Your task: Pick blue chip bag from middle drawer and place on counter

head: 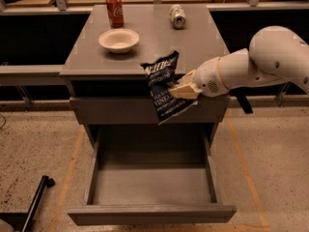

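Blue chip bag hangs at the counter front edge, its side clamped in the gripper; middle drawer stands open below the counter.

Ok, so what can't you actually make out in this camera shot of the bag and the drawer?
Camera view:
- The gripper, by the counter's front edge, is shut on the blue chip bag. Its fingers hide part of the bag's right side.
- The bag's small print is too blurred to read.
- The arm is cut off by the right edge.
- The middle drawer's front wall hides its own inner face.
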Motion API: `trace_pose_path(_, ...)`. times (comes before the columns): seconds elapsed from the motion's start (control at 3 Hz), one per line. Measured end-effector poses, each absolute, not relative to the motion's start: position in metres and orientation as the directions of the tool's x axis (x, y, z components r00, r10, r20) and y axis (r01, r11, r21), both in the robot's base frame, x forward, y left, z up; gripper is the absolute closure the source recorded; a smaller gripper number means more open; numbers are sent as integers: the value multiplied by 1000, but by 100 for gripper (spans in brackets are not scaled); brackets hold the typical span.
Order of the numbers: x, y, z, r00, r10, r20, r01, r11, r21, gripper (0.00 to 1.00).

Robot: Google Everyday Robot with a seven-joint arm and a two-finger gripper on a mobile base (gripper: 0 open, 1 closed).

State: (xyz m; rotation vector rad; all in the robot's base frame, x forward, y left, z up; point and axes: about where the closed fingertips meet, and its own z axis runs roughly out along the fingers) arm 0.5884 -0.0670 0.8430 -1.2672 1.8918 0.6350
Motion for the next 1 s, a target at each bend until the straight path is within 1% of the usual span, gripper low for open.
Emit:
trace_pose_path(0.33,605,-76,856,-191,-574,-796,-910,407,-75,100)
trace_pose_path(0.67,637,-95,874,-161,-619,-769,-892,425,-156,100)
trace_pose_path(1.0,699,-127,901,-140,-651,-746,-848,468,-249,100)
